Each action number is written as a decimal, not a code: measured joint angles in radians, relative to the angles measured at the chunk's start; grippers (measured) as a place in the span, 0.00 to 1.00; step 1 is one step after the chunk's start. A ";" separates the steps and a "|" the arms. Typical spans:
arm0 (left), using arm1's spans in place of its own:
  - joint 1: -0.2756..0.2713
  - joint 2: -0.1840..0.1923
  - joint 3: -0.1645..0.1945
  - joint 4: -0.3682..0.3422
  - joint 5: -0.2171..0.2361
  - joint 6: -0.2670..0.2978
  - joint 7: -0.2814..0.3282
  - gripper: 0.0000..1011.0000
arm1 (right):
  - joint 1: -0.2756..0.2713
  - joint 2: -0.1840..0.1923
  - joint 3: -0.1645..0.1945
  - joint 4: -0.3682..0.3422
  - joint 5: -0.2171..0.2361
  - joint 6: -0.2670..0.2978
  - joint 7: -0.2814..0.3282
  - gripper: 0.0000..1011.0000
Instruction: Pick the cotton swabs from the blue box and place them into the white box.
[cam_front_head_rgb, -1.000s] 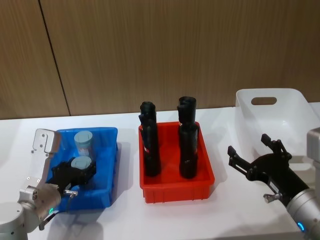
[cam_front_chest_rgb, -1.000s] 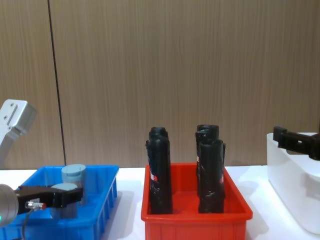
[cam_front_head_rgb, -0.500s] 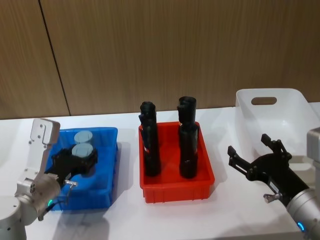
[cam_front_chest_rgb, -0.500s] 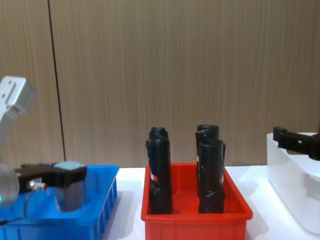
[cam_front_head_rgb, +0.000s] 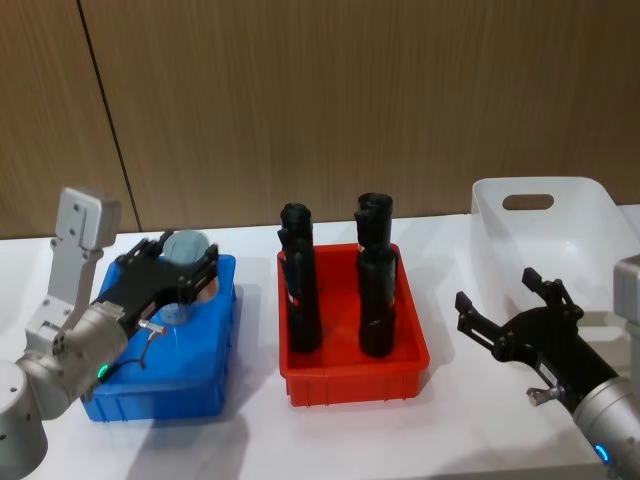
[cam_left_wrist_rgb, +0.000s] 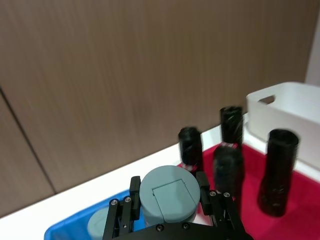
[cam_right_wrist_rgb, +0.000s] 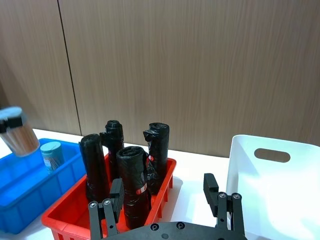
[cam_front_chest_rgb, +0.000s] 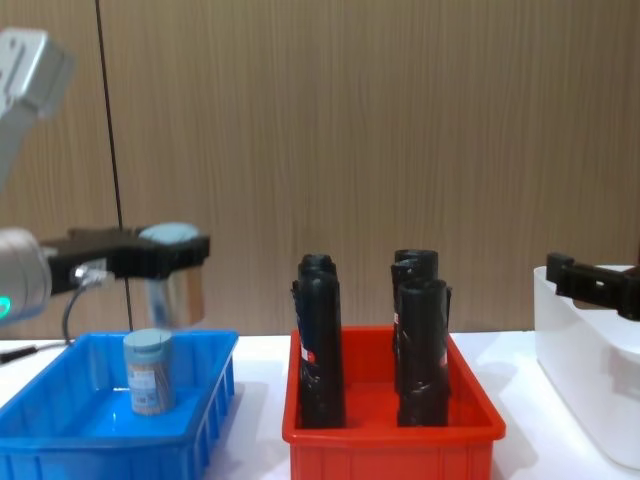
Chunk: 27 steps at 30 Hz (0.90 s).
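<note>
- Left claw (cam_front_chest_rgb: 172, 252) clamps one jar of cotton swabs (cam_front_chest_rgb: 176, 295) above the blue box (cam_front_chest_rgb: 60, 445) at the bench's (cam_front_head_rgb: 250, 430) left end.
- Second jar (cam_front_chest_rgb: 148, 372) stands inside it.
- Right claw (cam_front_head_rgb: 497, 292) gapes wide beside the white box (cam_front_head_rgb: 590, 215).

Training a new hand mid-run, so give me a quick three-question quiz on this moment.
1. True or false: the left pincer holds a jar above the blue box.
2. How many jars sit inside the blue box? A) none B) one C) three
3. Fill in: the right pincer hovers open near the ___ box.
Key: 1 true; 2 B, the spare jar; 3 white box.
</note>
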 joint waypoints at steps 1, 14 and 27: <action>0.001 0.001 0.000 -0.010 -0.002 0.001 -0.005 0.66 | 0.000 0.000 0.000 0.000 0.000 0.000 0.000 0.99; 0.000 -0.013 0.015 -0.135 -0.048 0.046 -0.101 0.66 | 0.000 0.000 0.000 0.000 0.000 0.000 0.000 0.99; -0.052 -0.068 0.046 -0.134 -0.086 0.090 -0.194 0.66 | 0.000 0.000 0.000 0.000 0.000 0.000 0.000 0.99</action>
